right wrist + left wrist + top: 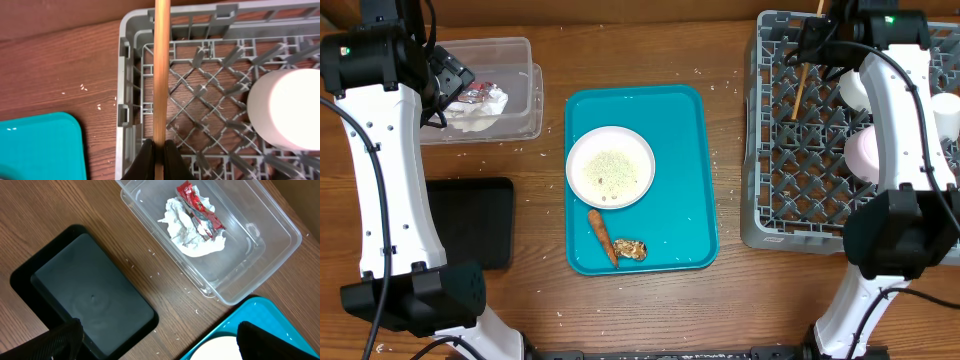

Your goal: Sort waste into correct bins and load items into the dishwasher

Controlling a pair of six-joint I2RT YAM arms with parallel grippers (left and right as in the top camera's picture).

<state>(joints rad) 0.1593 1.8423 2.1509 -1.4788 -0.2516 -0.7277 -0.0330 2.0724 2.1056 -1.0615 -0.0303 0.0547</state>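
Note:
The round white plate (pixel 610 167) holds rice grains and sits on a teal tray (pixel 665 120). Beside it lie the orange-brown sausage stick (pixel 602 236) and a brown food lump (pixel 630 249). The clear tub (pixel 525 75) holds crumpled napkins (pixel 192 237) and the red-and-silver wrapper (pixel 200 210). My left gripper (pixel 160 345) hangs open above the tub. My right gripper (pixel 159 150) is shut on a thin wooden stick (pixel 161 75) over the left edge of the grey dish rack (pixel 127 75). A white cup (pixel 287 110) stands in the rack.
A pale pink bowl (pixel 865 152) and a pale green-white bowl (pixel 948 115) also sit in the rack (pixel 752 120). Loose rice grains dot the wooden table around the tub and tray. The black tray (pixel 470 220) lies at the front left.

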